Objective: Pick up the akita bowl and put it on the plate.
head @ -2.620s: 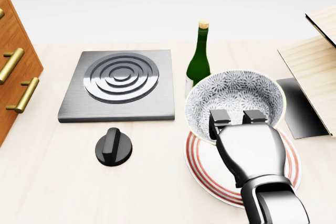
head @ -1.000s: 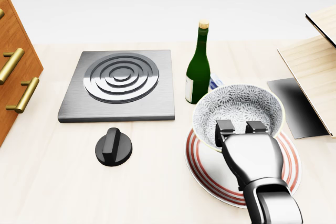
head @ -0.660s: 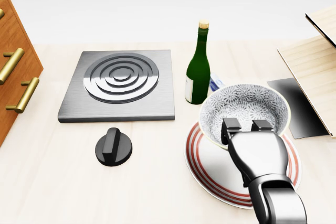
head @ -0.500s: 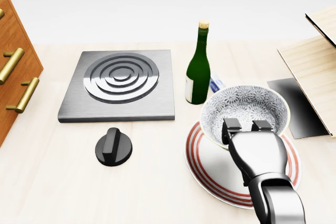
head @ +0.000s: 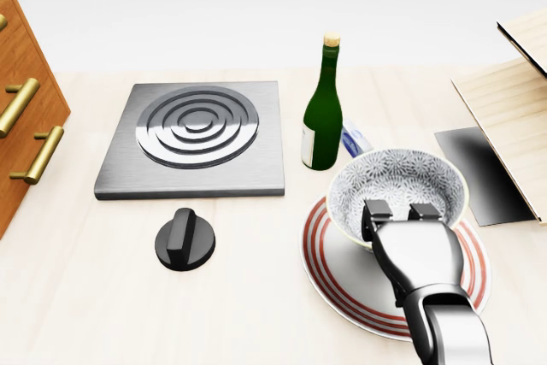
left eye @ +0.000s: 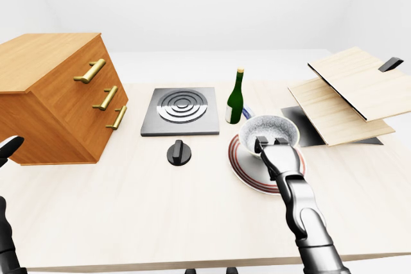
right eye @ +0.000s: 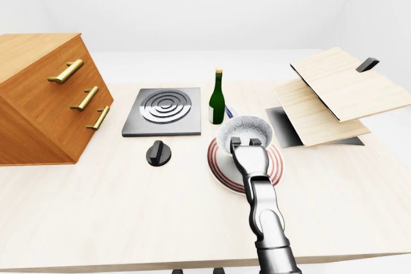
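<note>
On your pale wooden desk (head: 85, 297), the brown wooden drawer cabinet (left eye: 58, 94) stands at the left-eye view's left. Right of it lies the square grey metal hob plate (head: 197, 138), with the round black knob (head: 185, 240) just below it. The green glass bottle (head: 323, 113) stands upright just right of the hob. Below-right of the bottle lies the red-ringed round plate (head: 333, 262). The patterned ceramic akita bowl (head: 397, 181) is over its upper part, your silver right hand (head: 419, 250) gripping the bowl's lower rim. The light wooden boards (left eye: 347, 94) are stacked far right.
</note>
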